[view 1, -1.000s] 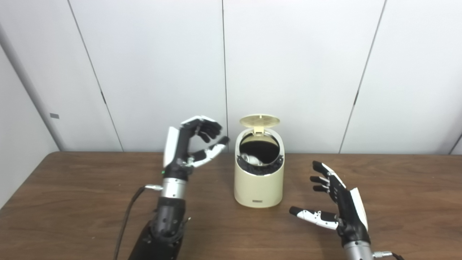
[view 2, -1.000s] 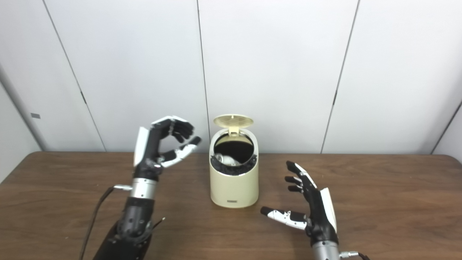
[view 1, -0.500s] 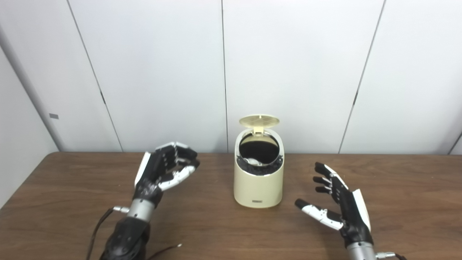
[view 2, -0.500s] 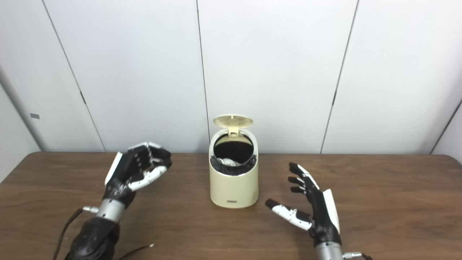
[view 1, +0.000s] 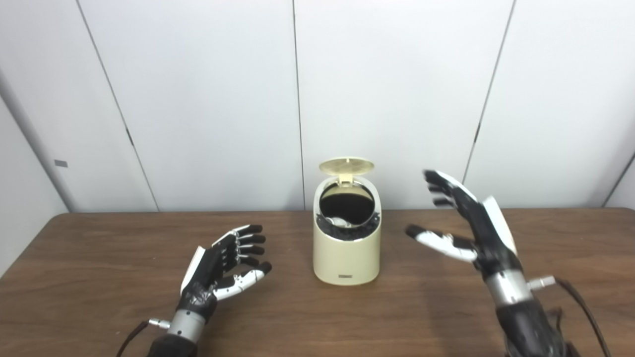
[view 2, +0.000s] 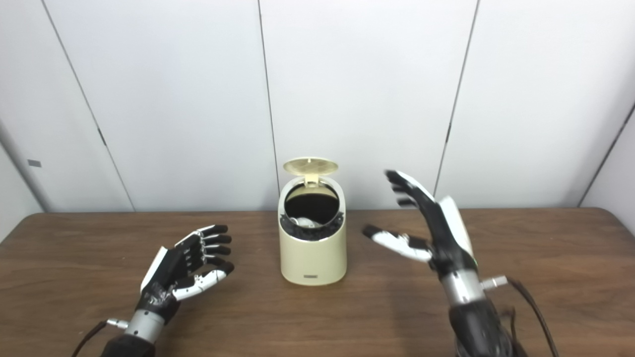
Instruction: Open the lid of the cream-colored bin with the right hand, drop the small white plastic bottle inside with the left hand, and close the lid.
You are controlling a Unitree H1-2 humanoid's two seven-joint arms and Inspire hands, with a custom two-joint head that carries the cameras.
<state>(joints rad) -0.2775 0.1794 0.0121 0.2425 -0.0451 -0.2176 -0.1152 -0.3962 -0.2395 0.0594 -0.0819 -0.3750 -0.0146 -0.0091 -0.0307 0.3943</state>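
- Left eye view: the small white plastic bottle lies inside the cream-colored cylindrical bin, between the two hands and touching neither.
- The bin's round lid stands open at the back.
- A small label sits low on the bin's front; its writing is too small to read.
- The left hand is spread and empty, low over the brown wooden table.
- The right hand is raised beside the bin, fingers wide, holding nothing.

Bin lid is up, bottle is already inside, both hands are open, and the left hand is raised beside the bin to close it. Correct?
One error: the raised hand is the right hand, per the left eye view. The left hand sits low over the table. The bin has its lid up, bottle inside.
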